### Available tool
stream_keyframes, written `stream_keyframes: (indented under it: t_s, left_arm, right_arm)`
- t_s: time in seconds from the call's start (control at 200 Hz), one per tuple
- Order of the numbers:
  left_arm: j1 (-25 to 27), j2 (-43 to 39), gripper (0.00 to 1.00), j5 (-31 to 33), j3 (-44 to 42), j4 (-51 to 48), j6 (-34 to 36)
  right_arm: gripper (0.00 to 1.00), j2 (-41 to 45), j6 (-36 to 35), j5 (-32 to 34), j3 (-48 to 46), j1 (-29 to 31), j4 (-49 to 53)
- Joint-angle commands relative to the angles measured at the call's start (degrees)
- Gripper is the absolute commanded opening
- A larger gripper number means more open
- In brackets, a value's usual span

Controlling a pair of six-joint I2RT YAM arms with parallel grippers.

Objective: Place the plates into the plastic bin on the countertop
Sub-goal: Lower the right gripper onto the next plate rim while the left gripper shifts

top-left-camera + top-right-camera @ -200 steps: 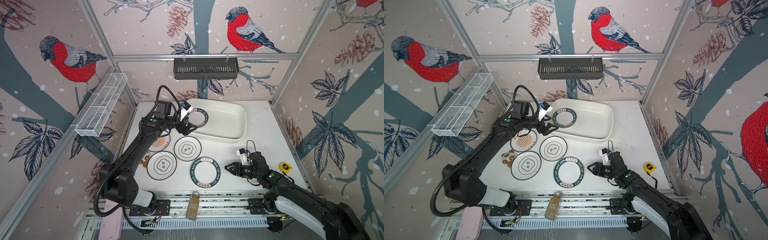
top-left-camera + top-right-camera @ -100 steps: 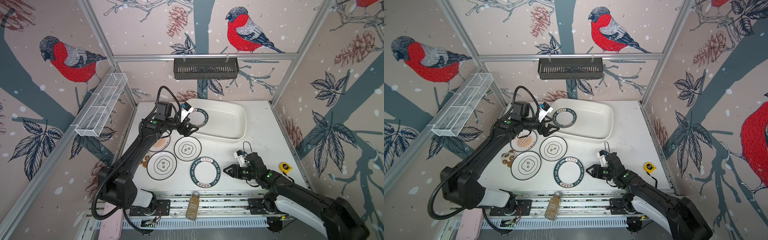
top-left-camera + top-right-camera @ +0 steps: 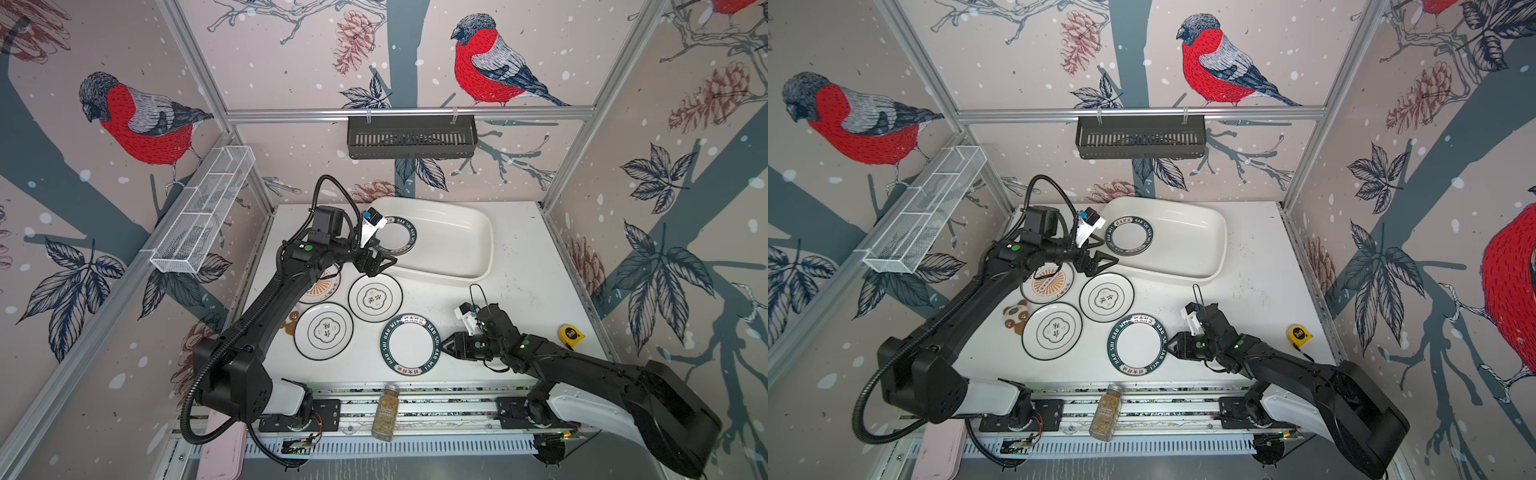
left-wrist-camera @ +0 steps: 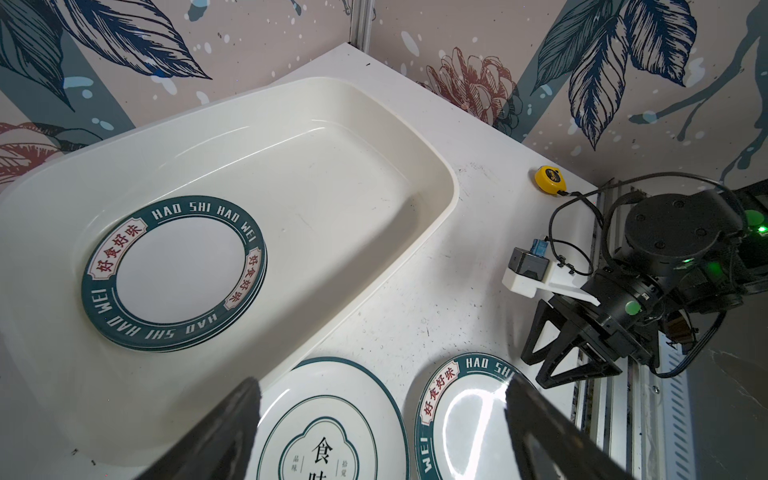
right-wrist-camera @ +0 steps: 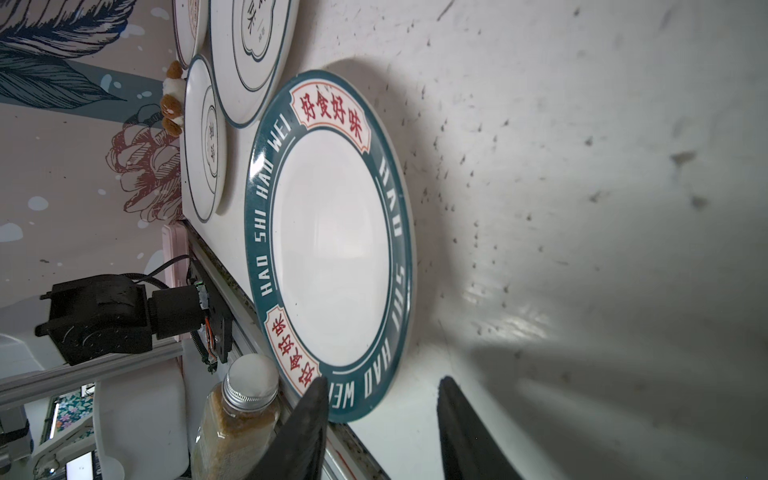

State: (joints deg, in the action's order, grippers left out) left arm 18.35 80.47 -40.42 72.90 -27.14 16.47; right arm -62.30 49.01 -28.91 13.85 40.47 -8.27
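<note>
Bench: white countertop (image 3: 519,291), speckled with crumbs.
At far centre: plastic bin (image 3: 449,245). At its left end, binned lettered plate (image 3: 392,241), apparently topping a short stack, going by the layered edges in the left wrist view.
Outside the bin, on the near left half:
- loose lettered plate (image 3: 409,345), nearest the front rail
- far flower-emblem plate (image 3: 375,298) and near flower-emblem plate (image 3: 324,336)
- orange sunburst plate (image 3: 322,286), partly hidden under the left arm

Left gripper (image 3: 380,264): spread wide, empty, hovering at the bin's near left rim, high above the far flower-emblem plate.
Right gripper (image 3: 444,345): low at the right edge of the loose lettered plate. In the right wrist view, jaws part-way apart, straddling that rim, not clamped.

Judged step: pickup of the loose lettered plate by the right arm.
Next move, as judged: pinch the thin rim firmly, lift clear of neighbours, carry to the far bin, set down on or beside the stack.

Not for binning: spice jar (image 3: 384,415), brown bear figure (image 3: 1016,316), yellow tape measure (image 3: 570,333).
</note>
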Motion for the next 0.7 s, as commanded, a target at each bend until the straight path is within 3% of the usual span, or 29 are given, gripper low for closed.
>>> stream_keyframes:
  t_s: [0.0, 0.695]
  left_arm:
    - [0.2, -0.3, 0.91, -1.7, -0.2, 1.3, 0.5]
    - [0.3, -0.7, 0.91, -3.0, -0.4, 2.4, -0.1]
  right_arm:
    - [0.44, -0.9, 1.7, 0.8, -0.2, 0.4, -4.7]
    - [0.35, -9.2, 2.8, 2.4, 2.9, 2.2, -7.1]
